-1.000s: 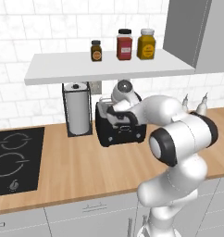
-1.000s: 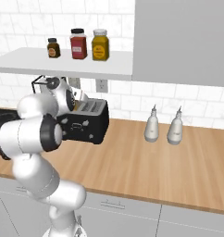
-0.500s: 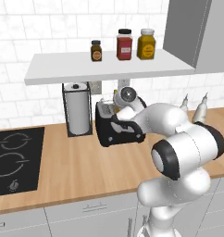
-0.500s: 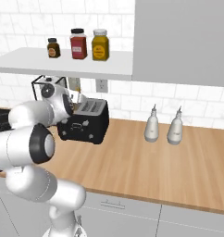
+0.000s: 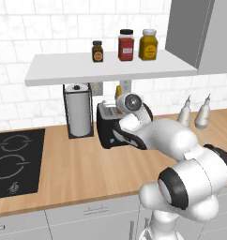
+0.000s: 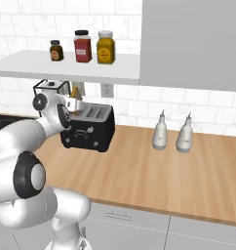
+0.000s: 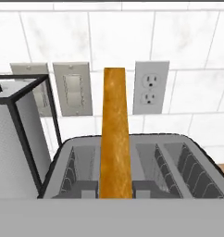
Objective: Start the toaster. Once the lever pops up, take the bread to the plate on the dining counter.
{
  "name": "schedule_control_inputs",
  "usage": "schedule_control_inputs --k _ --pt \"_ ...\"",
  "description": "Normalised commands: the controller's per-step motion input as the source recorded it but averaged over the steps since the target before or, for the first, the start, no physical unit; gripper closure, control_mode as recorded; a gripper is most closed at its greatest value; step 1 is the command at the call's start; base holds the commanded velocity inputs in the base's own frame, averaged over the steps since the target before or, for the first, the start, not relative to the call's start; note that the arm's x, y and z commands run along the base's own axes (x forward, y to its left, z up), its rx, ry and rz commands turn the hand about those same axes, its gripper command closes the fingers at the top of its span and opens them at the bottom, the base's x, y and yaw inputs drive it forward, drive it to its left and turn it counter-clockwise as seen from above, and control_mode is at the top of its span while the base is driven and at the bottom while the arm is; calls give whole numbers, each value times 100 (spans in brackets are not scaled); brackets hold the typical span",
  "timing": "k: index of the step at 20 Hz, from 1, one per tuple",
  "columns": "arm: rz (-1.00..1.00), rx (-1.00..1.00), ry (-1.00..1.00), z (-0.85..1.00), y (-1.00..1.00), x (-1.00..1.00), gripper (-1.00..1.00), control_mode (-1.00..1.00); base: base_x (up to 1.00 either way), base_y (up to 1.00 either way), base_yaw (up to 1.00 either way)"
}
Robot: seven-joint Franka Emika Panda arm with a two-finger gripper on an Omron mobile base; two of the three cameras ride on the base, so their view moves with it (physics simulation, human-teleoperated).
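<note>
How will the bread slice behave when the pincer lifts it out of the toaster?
The bread stands straight on edge above the toaster, so it is probably stiff, not floppy. It looks thin, so likely light but easy to crush. Held by its narrow edge, it may tilt or slip.

Light-wood kitchen counter [image 5: 78, 173] over grey cabinets, carrying boxy black toaster [image 6: 90, 131] with grey slotted top. Black-framed paper-towel holder [image 5: 79, 112] just left of toaster. Black hob [image 5: 14, 161] further left. Two white pointed-top bottles [image 6: 160, 132] [image 6: 184, 136] well right of toaster.
</note>
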Motion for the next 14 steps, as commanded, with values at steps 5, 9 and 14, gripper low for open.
schedule_control_inputs --k 5,9,14 --pt "0 1 2 51 0 -61 100 -100 0 0 0" --pt "0 0 6 74 0 -50 100 -100 0 0 0" --pt "0 1 9 41 0 -49 100 -100 0 0 0"
